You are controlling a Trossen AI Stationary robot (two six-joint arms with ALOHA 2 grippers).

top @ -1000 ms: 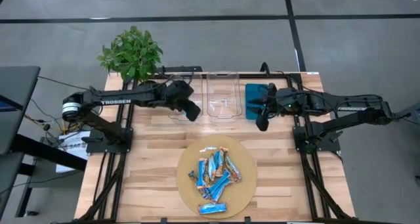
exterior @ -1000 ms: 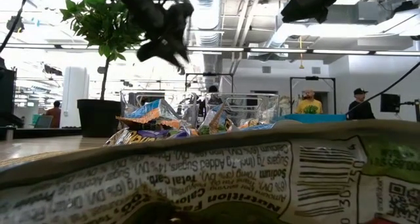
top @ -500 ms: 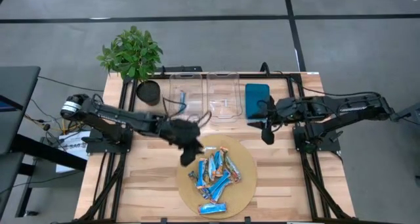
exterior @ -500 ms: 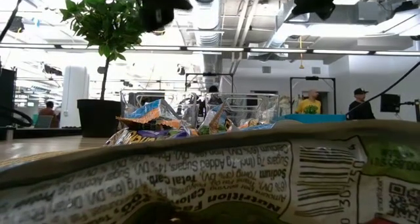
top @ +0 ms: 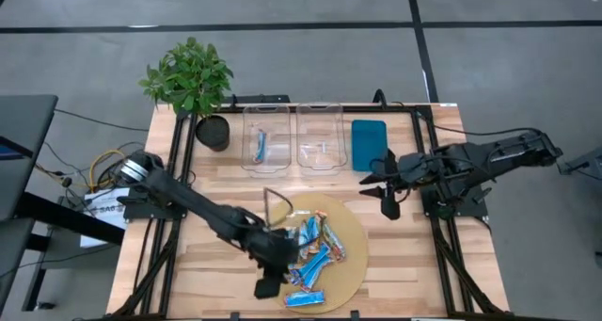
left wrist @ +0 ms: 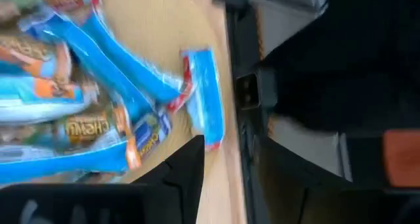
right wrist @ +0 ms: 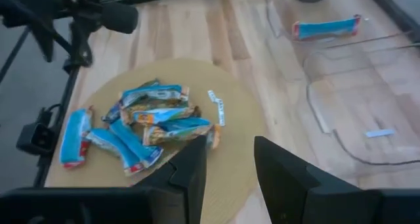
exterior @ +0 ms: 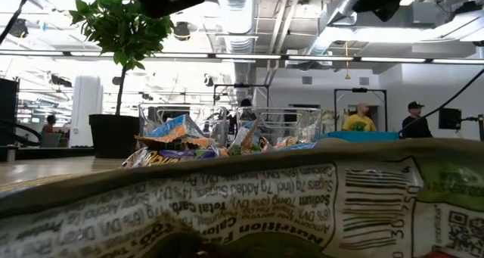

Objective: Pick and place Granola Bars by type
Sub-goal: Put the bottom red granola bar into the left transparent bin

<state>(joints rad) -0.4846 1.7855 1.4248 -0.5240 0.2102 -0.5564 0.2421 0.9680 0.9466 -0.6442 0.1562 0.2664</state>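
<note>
The granola bars [top: 308, 248] lie heaped on a round wooden board [top: 353, 234], blue ones mixed with orange and brown ones; the right wrist view shows the heap [right wrist: 154, 122]. A single blue bar [top: 303, 298] lies apart at the board's near rim, also visible in the left wrist view [left wrist: 207, 96]. Another blue bar [top: 261, 144] rests flat in the left clear bin [top: 266, 114]. My left gripper [top: 268, 281] hovers open over the board's near-left rim, beside the heap. My right gripper [top: 388, 204] hangs open above the table, right of the board.
A second clear bin [top: 318, 123] and a teal tray [top: 369, 144] sit in a row at the far side. A potted plant [top: 191, 76] stands at the far left corner. A wrapper [exterior: 242, 205] lies right in front of the low camera. People stand in the room behind.
My left gripper has swept from above the left clear bin toward the table's near edge and now hangs low over the board's near-left rim. My right gripper has drifted a little toward the near edge and to the right. The bars have stayed put.
</note>
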